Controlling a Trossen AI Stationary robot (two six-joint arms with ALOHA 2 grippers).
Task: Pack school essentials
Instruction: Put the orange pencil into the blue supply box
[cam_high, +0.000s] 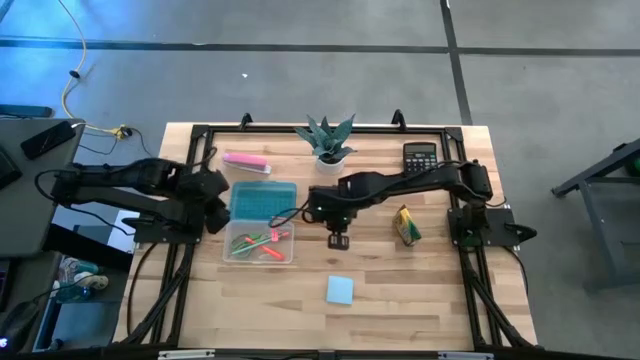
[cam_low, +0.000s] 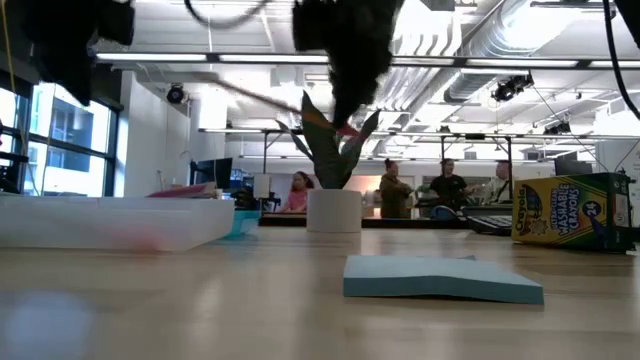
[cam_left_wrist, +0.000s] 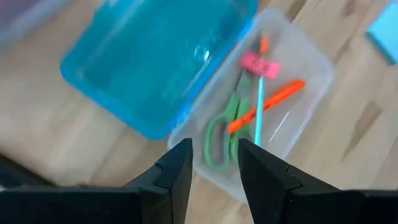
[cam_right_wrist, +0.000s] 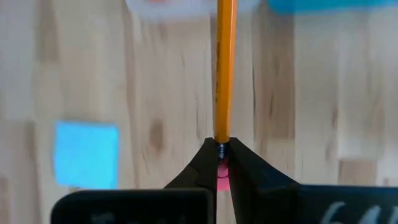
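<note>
I have one orange pencil (cam_right_wrist: 224, 68) pinched in the right gripper (cam_right_wrist: 222, 163), held above the table beside the clear box (cam_high: 287, 252).

My left gripper (cam_left_wrist: 212, 163) hangs spread over that box, which holds one pair of scissors (cam_left_wrist: 222, 130), one teal pencil (cam_left_wrist: 259, 107), one red pen (cam_left_wrist: 266, 106) and one pink eraser (cam_left_wrist: 259, 65); one blue notepad (cam_high: 340, 290) and one crayon box (cam_high: 405, 226) lie outside.

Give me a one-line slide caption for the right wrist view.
Right gripper shut on the orange pencil above the wooden table, blue sticky-note pad off to one side.

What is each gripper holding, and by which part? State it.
The right gripper pinches the orange pencil at its eraser end. The left gripper holds nothing, open above the clear box.
</note>
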